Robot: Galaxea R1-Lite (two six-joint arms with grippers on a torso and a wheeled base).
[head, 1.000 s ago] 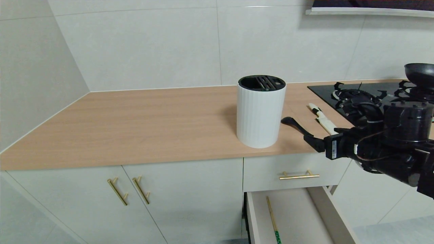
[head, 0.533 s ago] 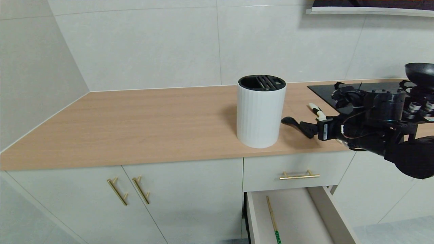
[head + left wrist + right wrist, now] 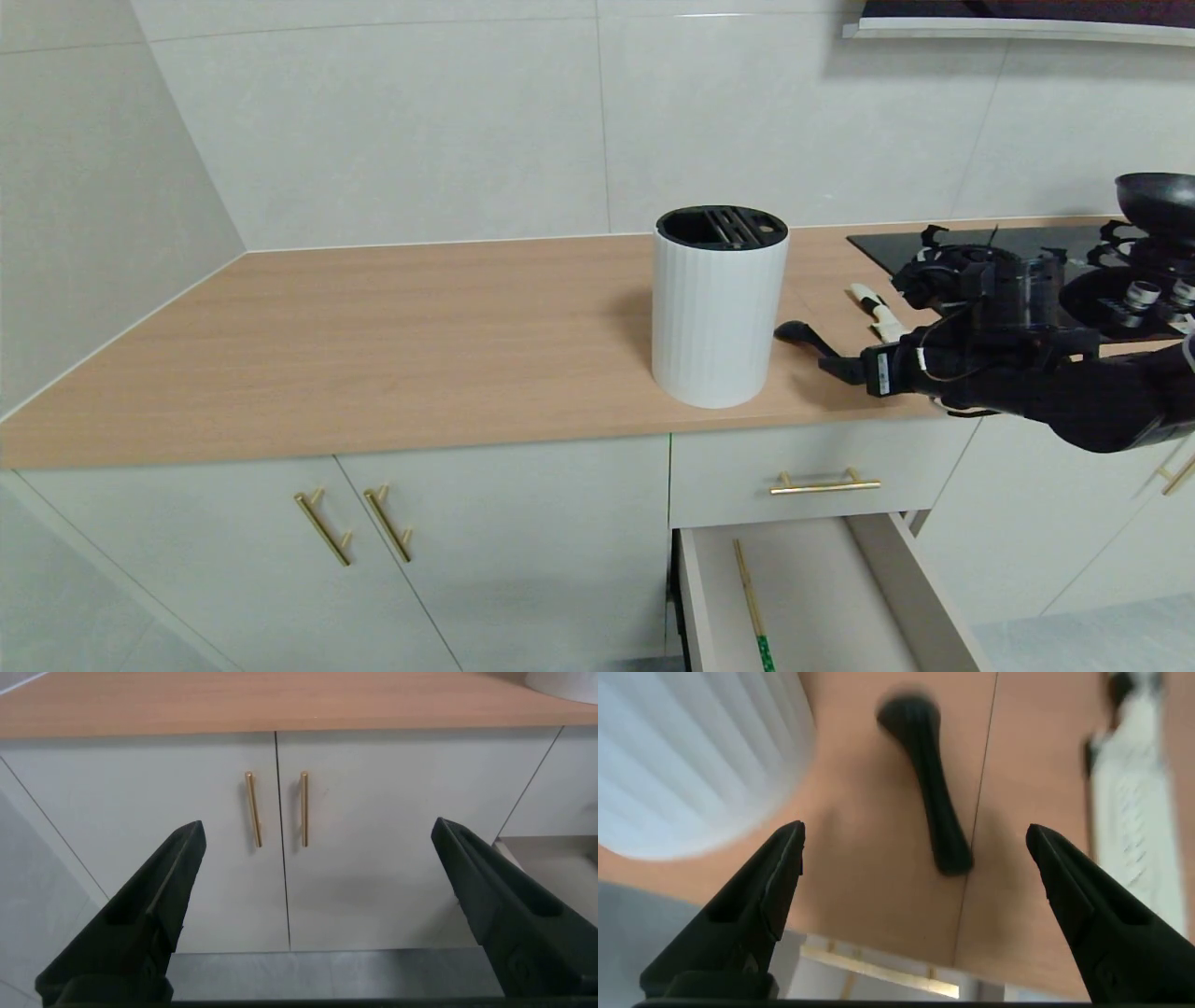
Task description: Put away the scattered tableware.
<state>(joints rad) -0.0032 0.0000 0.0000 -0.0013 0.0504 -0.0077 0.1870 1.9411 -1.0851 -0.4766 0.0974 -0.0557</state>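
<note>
A kitchen with pale wall tiles has a wooden worktop (image 3: 420, 345) over cream cupboards. On it, near the front edge, lies the black spoon (image 3: 808, 338), flat on the wood at 3 o'clock from the white holder (image 3: 719, 308) and just beside it, not touching.

In the head view the spoon's long axis runs from about 10 o'clock to 4 o'clock. The rounded end points toward the holder and the wall, and the thin end points toward the front edge.

The right gripper (image 3: 845, 367) sits at the spoon's 4 o'clock, low over the worktop. In the right wrist view the spoon (image 3: 929, 784) lies ahead of the right gripper (image 3: 913, 835), in line with the gap between its widely spread fingers (image 3: 738, 924), which hold nothing. That line-up looks chosen so the fingers can come down either side of the thin end, the easier part to pinch.

A white-handled knife (image 3: 878, 313) lies at the spoon's 2 o'clock, roughly parallel to it, with the stove (image 3: 980, 252) beyond. The holder stands upright with its slotted top open, probably where the spoon belongs. At 6 o'clock, under the worktop, an open drawer (image 3: 896, 588) holds chopsticks (image 3: 750, 597).

The left gripper (image 3: 318, 829) hangs low before the cupboard doors (image 3: 280, 877), spread and empty, likely parked out of the way.
</note>
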